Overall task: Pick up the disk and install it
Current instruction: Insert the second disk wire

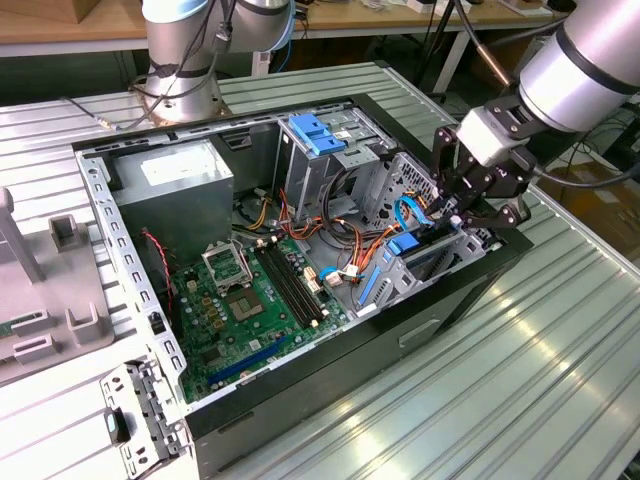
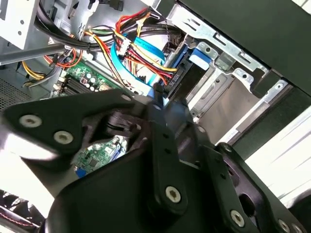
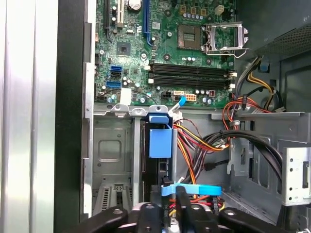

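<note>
The disk (image 3: pixel 160 167) stood on edge in the drive bay (image 3: pixel 112 160) at the case's front corner, its long axis running from the gripper (image 3: pixel 181 204) toward the motherboard (image 3: pixel 165 48). The gripper sat at the disk's near end, directly in line with that axis, with its fingers against the blue carrier there; whether they clamped it could not be told. In the exterior view, going left to right, came the power supply (image 1: pixel 175 185), the motherboard (image 1: pixel 245 310), the disk (image 1: pixel 430 255) and the gripper (image 1: pixel 478 205) above the case's right wall. The first wrist view showed the disk's full length in the bay. The second wrist view showed the gripper's linkage (image 2: pixel 146 160) close up, with the cables (image 2: pixel 141 53) beyond it.
</note>
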`<action>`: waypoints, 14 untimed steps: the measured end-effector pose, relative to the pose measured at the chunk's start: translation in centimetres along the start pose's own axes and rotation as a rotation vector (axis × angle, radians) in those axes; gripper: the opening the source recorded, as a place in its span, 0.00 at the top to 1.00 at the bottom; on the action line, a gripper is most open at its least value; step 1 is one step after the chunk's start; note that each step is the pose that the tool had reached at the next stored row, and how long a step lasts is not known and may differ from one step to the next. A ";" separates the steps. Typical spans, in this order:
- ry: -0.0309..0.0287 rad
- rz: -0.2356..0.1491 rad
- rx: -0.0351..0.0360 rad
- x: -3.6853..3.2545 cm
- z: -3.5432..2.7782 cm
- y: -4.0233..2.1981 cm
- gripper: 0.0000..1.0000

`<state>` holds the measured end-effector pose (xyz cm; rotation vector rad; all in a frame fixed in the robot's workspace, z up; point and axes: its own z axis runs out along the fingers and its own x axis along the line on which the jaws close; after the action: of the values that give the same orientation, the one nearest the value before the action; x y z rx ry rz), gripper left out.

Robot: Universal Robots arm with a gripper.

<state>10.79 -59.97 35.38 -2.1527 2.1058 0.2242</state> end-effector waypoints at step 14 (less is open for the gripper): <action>-0.0007 0.001 -0.0051 0.51 1.19 -0.03 0.89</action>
<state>10.81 -60.25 34.11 -2.1540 2.1082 0.2307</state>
